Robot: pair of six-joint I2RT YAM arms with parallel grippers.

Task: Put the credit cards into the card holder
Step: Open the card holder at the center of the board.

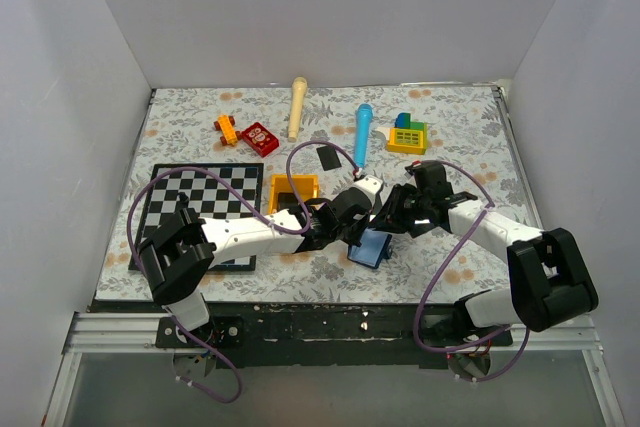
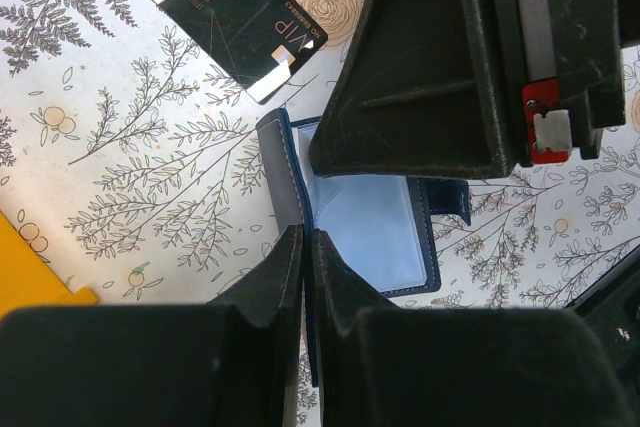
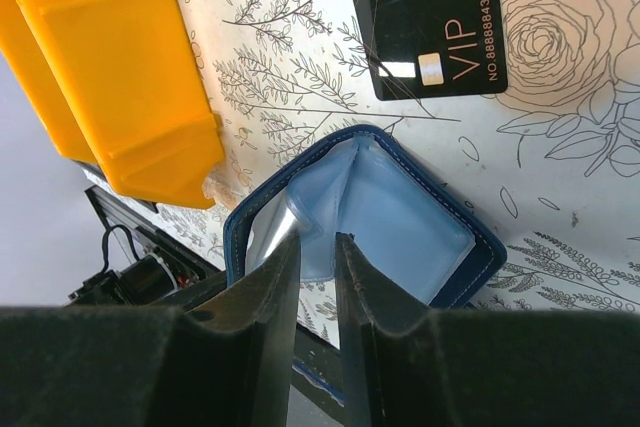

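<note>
Left wrist view: my left hand (image 2: 305,239) sits right on the card holder (image 2: 370,222), which lies open on the tabletop (image 2: 130,147), pale blue pockets up. Its fingers are pressed together on the holder's upright navy cover. My right hand (image 3: 318,243) hangs over the same pockets, fingers a little apart; I cannot tell whether they pinch anything. One credit card (image 3: 425,17) lies flat just beyond the holder, on the far side, untouched. Only the top external view shows both arms meeting mid-tabletop, a yellow tray (image 1: 293,192) just left.
</note>
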